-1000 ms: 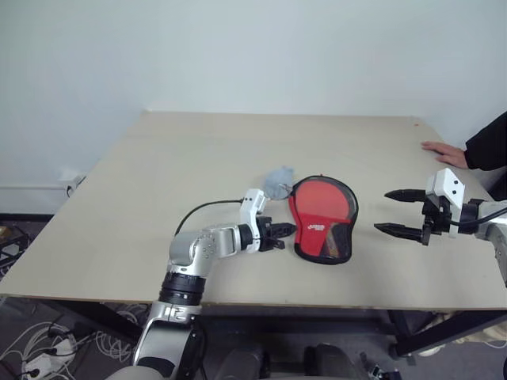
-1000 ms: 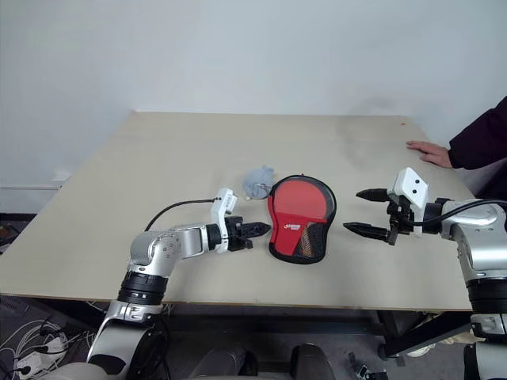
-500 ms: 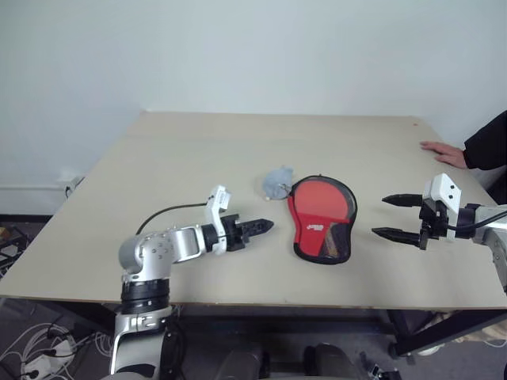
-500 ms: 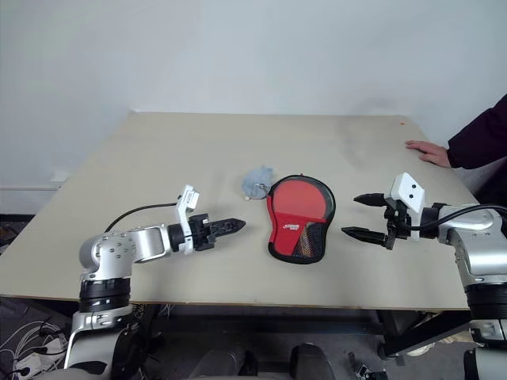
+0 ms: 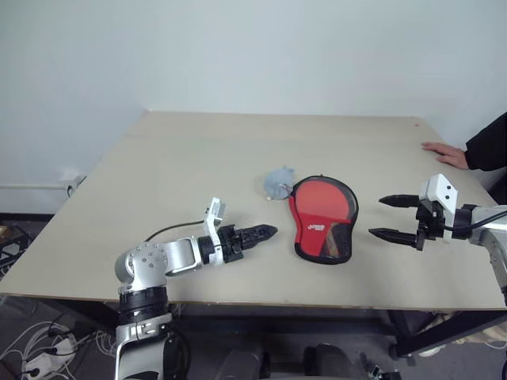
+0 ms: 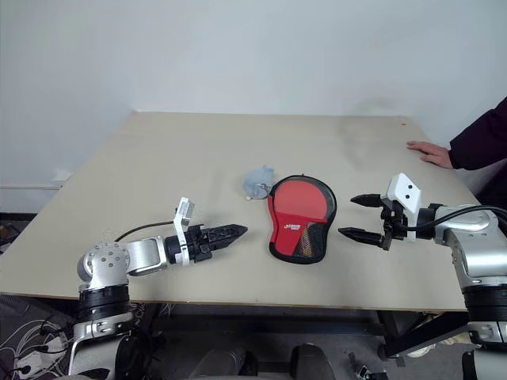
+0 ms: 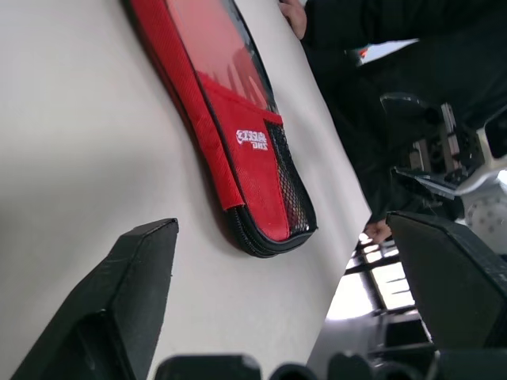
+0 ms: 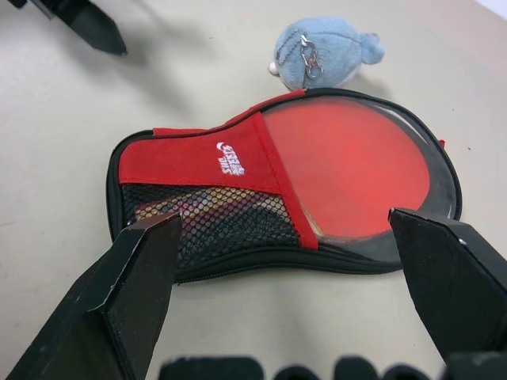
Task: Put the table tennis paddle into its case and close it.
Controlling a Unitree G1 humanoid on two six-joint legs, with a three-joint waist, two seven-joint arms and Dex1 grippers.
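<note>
The left gripper (image 5: 268, 232) hovers low over the table (image 5: 182, 166), just to the left of the case (image 5: 322, 217), its two black fingers spread apart and holding nothing; its wrist view shows clear daylight between them with the case's narrow end lying beyond. The right gripper (image 5: 394, 216) hangs on the opposite side of the case, also spread wide and empty, its tips aimed at the case's edge without touching it. The case lies flat between the two, red and clear side up, and the table tennis paddle (image 8: 360, 170) sits inside it: its round red face shows through the clear window and its handle lies under the black mesh at the narrow end. The edging looks shut all round, though the zip itself is too small to read, so I judge the job done or nearly so, which would explain both arms standing off. A small blue-grey plush charm (image 8: 325, 53) rests touching the case's round end. A person's hand (image 5: 445, 152) lies on the table's far right edge, well clear of the case.
</note>
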